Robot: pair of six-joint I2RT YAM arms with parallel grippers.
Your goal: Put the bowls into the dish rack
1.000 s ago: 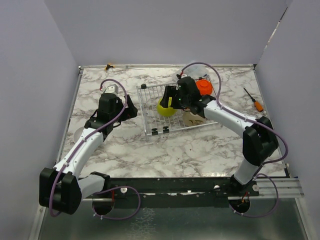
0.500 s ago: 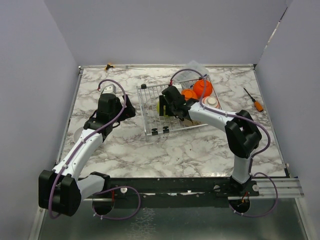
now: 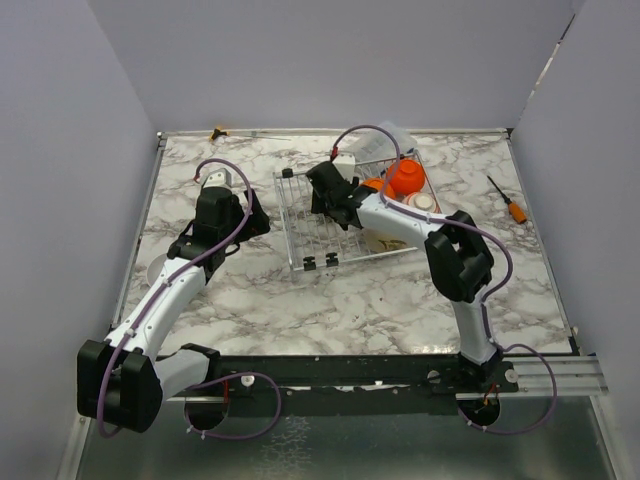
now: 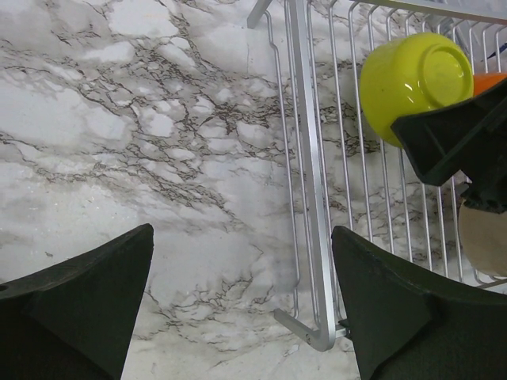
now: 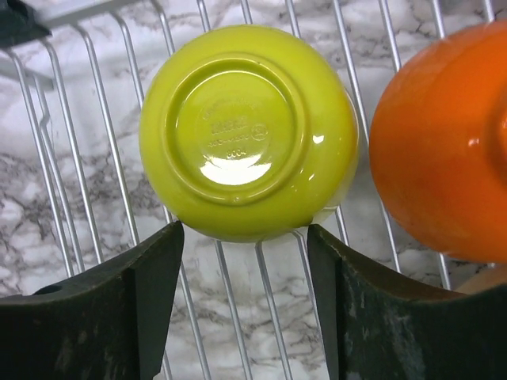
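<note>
- Lime-yellow glossy round bowl lies upside down, ringed foot up, on the silver wire dish rack, in its far half, just left of a glossy orange bowl.
- Right gripper: fingers apart, either side of the lime-yellow bowl's near edge, not clamped on it.
- Left gripper: fingers wide apart over the marble table left of the rack, holding nothing.
- Versus a second ago: the right arm has swung left and far. The lime-yellow bowl, then visible mid-rack, is now hidden under the gripper from above. Left arm unchanged.
- Rack's right side also holds a white red-patterned bowl and a beige bowl.
</note>
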